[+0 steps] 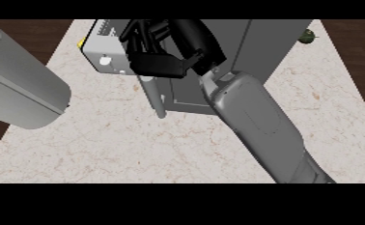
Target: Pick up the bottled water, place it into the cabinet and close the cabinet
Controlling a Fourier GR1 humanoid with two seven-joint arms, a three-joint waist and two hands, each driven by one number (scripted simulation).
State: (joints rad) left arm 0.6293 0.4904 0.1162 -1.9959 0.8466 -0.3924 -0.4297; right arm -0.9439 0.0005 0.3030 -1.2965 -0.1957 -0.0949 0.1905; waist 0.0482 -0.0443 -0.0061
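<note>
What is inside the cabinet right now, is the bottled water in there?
The cabinet interior cannot be seen from the head view; the right hand and forearm cover its front by the door handle. No bottle is visible anywhere.

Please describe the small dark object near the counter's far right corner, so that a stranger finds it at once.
Start at the grey cabinet on the marble counter. Look right of it, to the counter's far edge. There sits a small dark green round object, alone, far from the right hand.

No readable text or labels.
</note>
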